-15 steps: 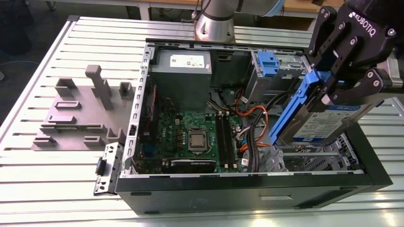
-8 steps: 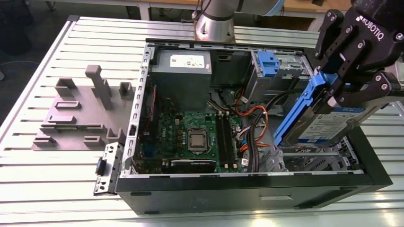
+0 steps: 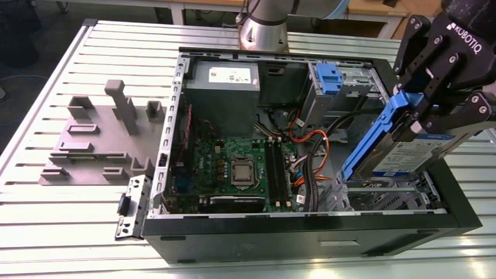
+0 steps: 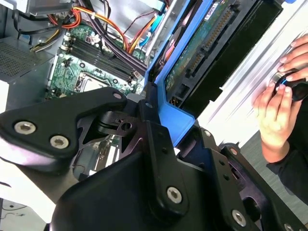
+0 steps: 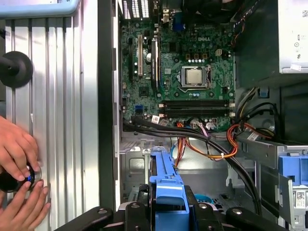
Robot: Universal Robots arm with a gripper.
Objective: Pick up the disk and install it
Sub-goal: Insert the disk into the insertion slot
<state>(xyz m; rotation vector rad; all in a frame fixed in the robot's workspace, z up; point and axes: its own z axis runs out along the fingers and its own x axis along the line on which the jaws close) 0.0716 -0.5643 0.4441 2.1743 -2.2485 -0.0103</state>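
One gripper [image 3: 424, 113], and I've got it clamped on the disk [image 3: 414, 156] at its upper end. Exterior view: disk's long axis runs 1 to 7 o'clock, low end nr the drive bay [image 3: 387, 197] inside the case [image 3: 294, 228].

The gripper [image 3: 419, 116] over the computer case [image 3: 310, 224] is matte black, all chunky angular links pinned with round silver screws [image 4: 59, 141] (white lettering [image 3: 465, 29] runs across its upper housing), while behind that case the arm [image 3: 263, 26] shows as a smooth silver-grey column.
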